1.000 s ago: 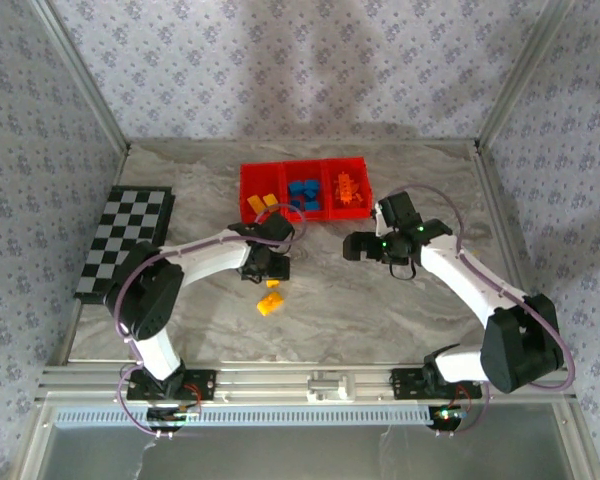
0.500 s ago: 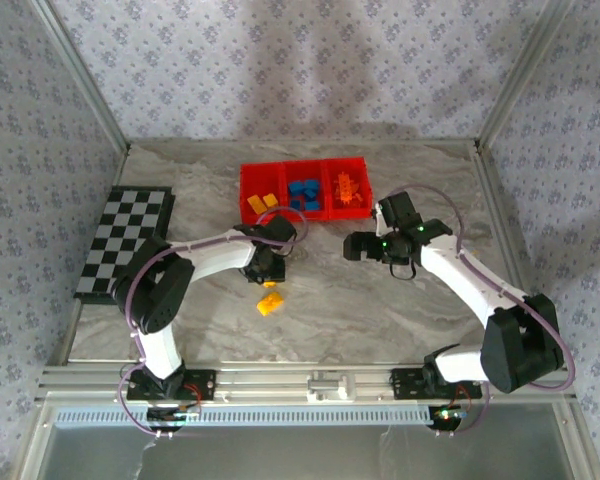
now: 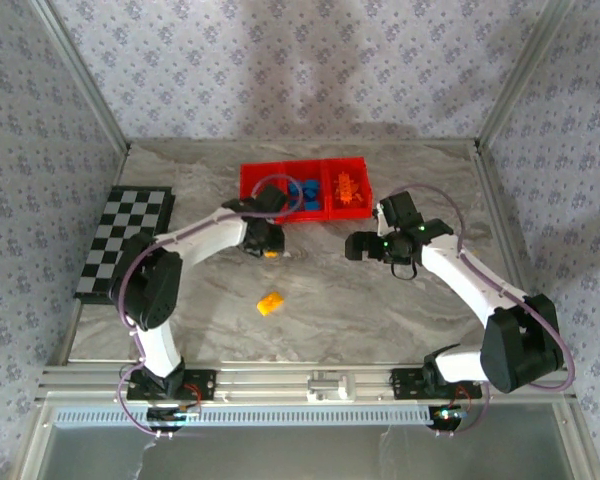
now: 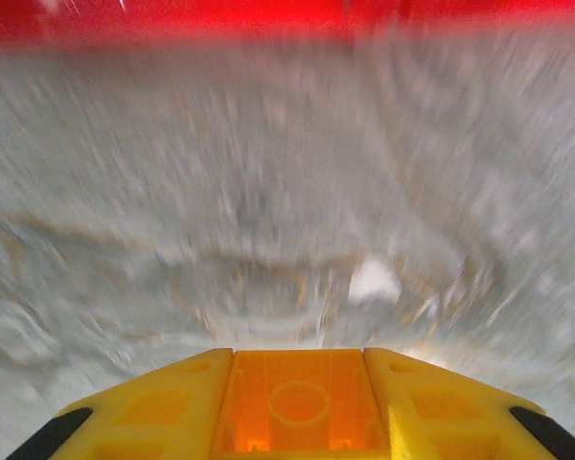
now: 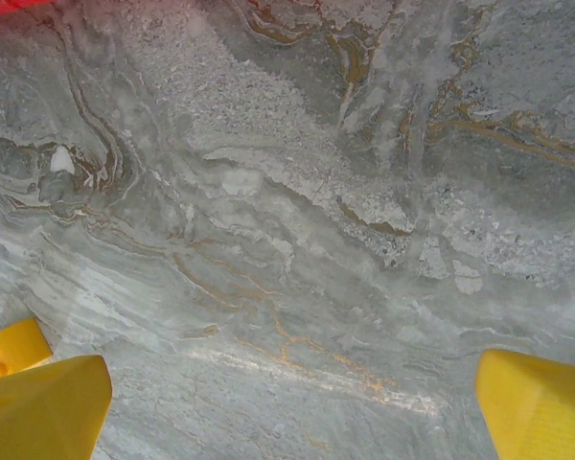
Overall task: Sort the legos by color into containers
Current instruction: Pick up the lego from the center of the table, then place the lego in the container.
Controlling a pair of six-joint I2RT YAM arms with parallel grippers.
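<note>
Left gripper pinches 1 yellow-orange brick just short of the red containers; it should clear the leftmost bin's rim, then release low, since blue and orange fill the other 2; right gripper hangs spread, empty.

Top cam sits high behind the arm bases, looking down and forward across the worktop to its far edge. Left wrist cam is super low, skimming the marble past the lego pinched in its jaws toward the containers, the same red row the top cam has near the far edge. Right wrist cam stares almost straight down, close up, jaws spread to the bottom corners.
</note>
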